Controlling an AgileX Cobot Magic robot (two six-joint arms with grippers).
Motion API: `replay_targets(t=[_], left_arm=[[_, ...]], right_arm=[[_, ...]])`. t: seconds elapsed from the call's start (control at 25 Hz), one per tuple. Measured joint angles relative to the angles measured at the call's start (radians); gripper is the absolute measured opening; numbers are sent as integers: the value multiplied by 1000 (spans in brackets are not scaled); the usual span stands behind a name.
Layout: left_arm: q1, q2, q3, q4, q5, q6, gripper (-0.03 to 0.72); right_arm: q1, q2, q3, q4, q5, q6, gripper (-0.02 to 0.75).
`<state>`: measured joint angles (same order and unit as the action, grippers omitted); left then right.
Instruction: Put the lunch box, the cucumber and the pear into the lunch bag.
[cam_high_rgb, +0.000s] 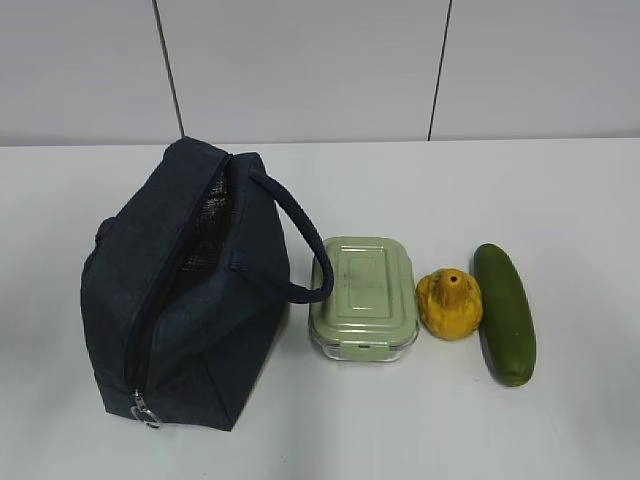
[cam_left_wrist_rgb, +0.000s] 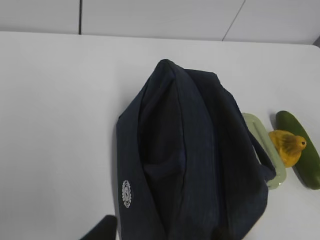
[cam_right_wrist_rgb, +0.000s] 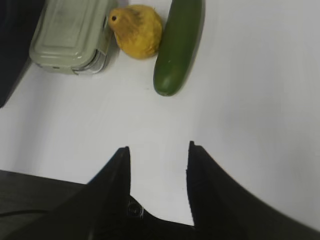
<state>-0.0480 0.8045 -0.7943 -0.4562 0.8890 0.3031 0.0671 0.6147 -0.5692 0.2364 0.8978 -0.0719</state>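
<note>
Navy fabric worries me most: the boxy dark lunch bag is unzipped only to a narrow slit along its top, so anything I lower could catch on the zipper edges, or the soft walls could fold in and spill it. The rope-like loop handle droops toward the lunch box and could snag a finger.

My right gripper is spread, pinching nothing, over bare table. Ahead of it lies the long dark green cucumber; just left of that, touching it, sits the lumpy yellow-orange pear, then the clear rectangular lunch box with its sage-green clip lid, with the bag beyond it. Of my left gripper only one dark fingertip shows, so I cannot tell its spread; the bag lies directly ahead of it.
</note>
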Motion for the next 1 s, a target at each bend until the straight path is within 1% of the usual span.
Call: replay_targets(t=[0.12,0.24,0.32,0.44,0.48,0.56,0.68,0.76,0.84,1.0], left_arm=[[-18,138,-56,-27,-21,59,347],[-53,260,-145,-38,-9,103,347],[-79,328,-211,-43,37,138,347],[-90,419,-259,-61,111,187,347],[-90,445,-262,-73,124,205,347],[-90,486,-265,-110,134,255,347],[-89,546,-265,-141,152,286,347],[-89,568,-265,-157,142,296,347],[-89,572,-265,-166,116,298,347],[-89,572,-265,-173,100,298,347]], right_arm=[[0,185,-51,74,-15,-83,315],[0,350,-125,149,-24,-152,353],[0,445,-175,178,-26,-189,368],[-11,541,-217,201,-33,-217,374],[-23,563,-224,221,-38,-233,375],[-78,606,-228,308,-38,-305,375],[-218,692,-230,523,15,-485,377],[-275,752,-231,615,23,-553,377],[-292,797,-241,623,11,-575,377],[-294,863,-260,620,-6,-593,377]])
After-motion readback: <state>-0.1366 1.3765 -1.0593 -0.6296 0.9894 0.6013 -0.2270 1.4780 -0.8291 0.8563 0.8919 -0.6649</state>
